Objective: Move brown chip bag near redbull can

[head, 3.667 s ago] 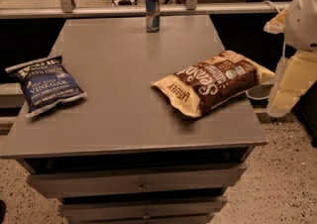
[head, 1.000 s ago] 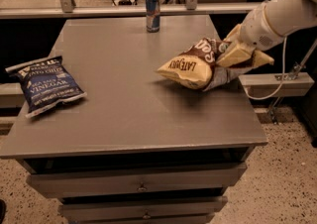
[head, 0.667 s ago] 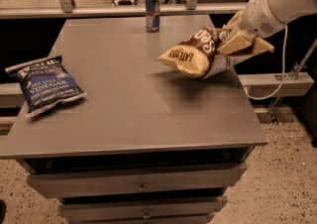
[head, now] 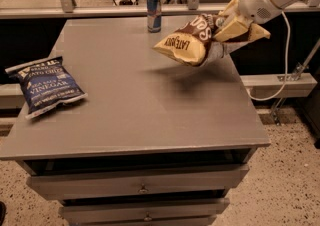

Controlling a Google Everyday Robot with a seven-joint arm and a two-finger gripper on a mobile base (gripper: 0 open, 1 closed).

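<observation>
Here, at centre left, a blue vinegar bag [head: 47,86] lies on the table [head: 150,115]. The redbull can [head: 154,12] stands at top centre. At upper right the gripper [head: 228,32], jaws clamped on it, holds the brown chip bag [head: 195,40] aloft. This looks like the carry step; the next move is probably to lower the bag beside the can without toppling it.

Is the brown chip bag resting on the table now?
No: the tool, over the right rear of the table, holds the brown chip bag lifted, shadow beneath.

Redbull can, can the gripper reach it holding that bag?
Probably yes: the gripper, shut on the brown chip bag, holds it above the table close to the redbull can, with nothing between them.
</observation>
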